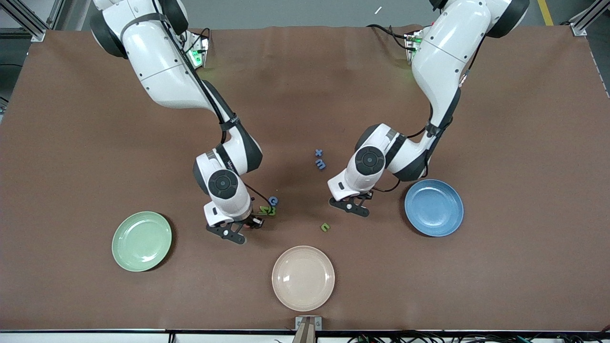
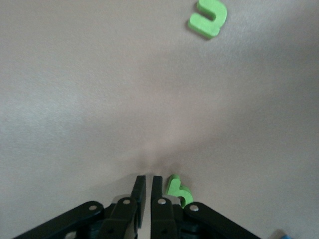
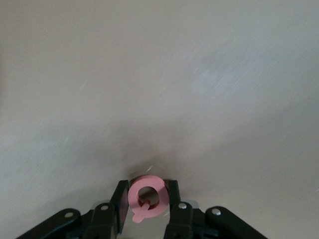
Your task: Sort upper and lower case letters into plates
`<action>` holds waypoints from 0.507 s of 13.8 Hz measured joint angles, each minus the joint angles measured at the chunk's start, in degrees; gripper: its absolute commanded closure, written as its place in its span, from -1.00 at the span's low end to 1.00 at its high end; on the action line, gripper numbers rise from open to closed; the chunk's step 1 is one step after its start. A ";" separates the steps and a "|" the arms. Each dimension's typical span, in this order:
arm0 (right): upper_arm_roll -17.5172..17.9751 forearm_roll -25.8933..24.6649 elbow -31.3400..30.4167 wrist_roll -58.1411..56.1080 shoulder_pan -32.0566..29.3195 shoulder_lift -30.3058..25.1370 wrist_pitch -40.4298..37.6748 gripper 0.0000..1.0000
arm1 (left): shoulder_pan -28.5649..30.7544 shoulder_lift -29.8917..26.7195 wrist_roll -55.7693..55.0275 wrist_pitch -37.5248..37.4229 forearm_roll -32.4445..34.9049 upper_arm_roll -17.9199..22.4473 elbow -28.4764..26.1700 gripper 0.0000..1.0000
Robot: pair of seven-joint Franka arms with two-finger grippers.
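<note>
My right gripper [image 1: 253, 222] is shut on a pink letter Q [image 1: 259, 222], low over the table between the pale green plate [image 1: 141, 241] and the cream plate; in the right wrist view [image 3: 146, 184] the Q [image 3: 132, 197] sits between the fingers. My left gripper [image 1: 366, 196] is shut and empty beside the blue plate [image 1: 433, 207]. In the left wrist view [image 2: 147, 178] a green letter [image 2: 177, 189] lies against the outside of one finger. A green c [image 1: 325, 227] [image 2: 208, 17] lies nearer the camera. Both plates are empty.
A blue letter [image 1: 273, 200] and a green letter [image 1: 267, 210] lie beside my right gripper. Two blue letters [image 1: 319, 153] [image 1: 320, 164] lie mid-table. An empty cream plate [image 1: 303, 278] sits near the front edge.
</note>
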 measured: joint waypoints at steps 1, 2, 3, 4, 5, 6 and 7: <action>-1.02 -0.28 1.69 -3.33 -0.48 -0.31 -2.95 0.99 | 0.00 -0.35 0.00 -0.51 0.00 -0.01 0.15 0.70; -1.92 -0.31 3.74 -7.58 -1.36 -0.61 -6.02 0.99 | -0.03 -0.72 0.00 -1.08 0.00 -0.07 0.19 0.66; -2.54 -0.31 5.55 -12.38 -2.79 -0.92 -8.60 0.98 | -0.11 -0.96 -0.06 -1.44 0.00 -0.16 0.20 0.58; -2.86 -0.32 6.60 -17.34 -4.68 -1.24 -10.12 0.96 | -0.28 -1.03 -0.74 -1.63 0.00 -0.24 0.20 0.51; -3.01 -0.36 7.01 -23.51 -7.05 -1.49 -10.75 0.96 | -0.55 -1.02 -1.82 -1.77 0.00 -0.29 0.17 0.40; -3.08 -0.36 7.04 -30.26 -9.42 -1.58 -10.77 0.95 | -0.87 -1.01 -2.45 -1.94 0.00 -0.29 0.08 0.29; -3.12 -0.34 7.02 -36.71 -11.68 -1.54 -10.77 0.94 | -1.15 -0.97 -2.97 -2.08 0.00 -0.31 -0.07 0.21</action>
